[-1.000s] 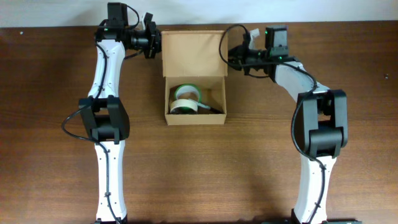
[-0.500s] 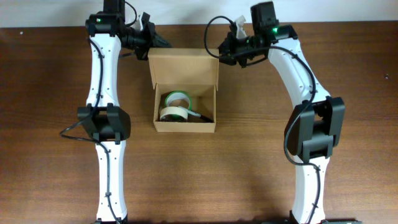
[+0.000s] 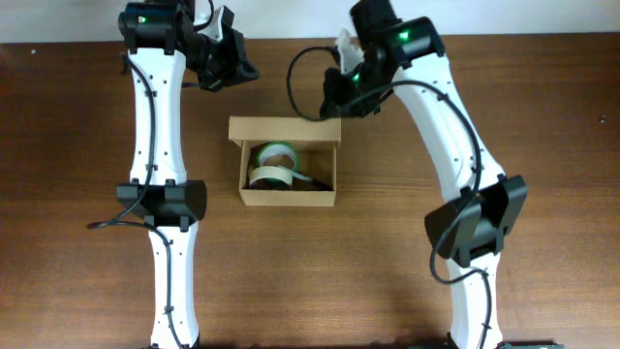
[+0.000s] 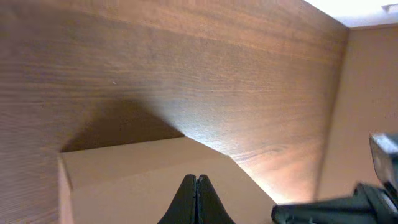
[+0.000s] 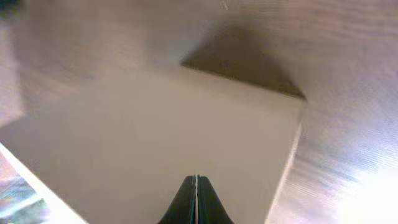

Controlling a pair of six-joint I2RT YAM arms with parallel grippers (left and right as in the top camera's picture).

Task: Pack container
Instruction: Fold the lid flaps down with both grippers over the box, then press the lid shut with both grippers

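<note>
The container (image 3: 287,195) is a small tan cardboard box in the middle of the table. Its hinged flap lid (image 3: 284,130) stands raised along the back edge. Tape rolls (image 3: 275,166), white and green-edged, lie inside. My left gripper (image 3: 246,70) is shut and empty, above and behind the lid's left corner. My right gripper (image 3: 332,104) is shut and empty, just behind the lid's right corner. The left wrist view shows shut fingers (image 4: 196,181) over the lid (image 4: 137,174). The right wrist view shows shut fingers (image 5: 196,181) over the lid (image 5: 161,124).
The brown wooden table (image 3: 77,194) runs all around the box. Its back edge meets a pale wall (image 3: 291,19) just behind both grippers. Both white arms reach from the front edge along either side of the box.
The lid has swung from lying flat behind the box up to standing at the back edge. The box shifted left. Both grippers rose and moved left.
</note>
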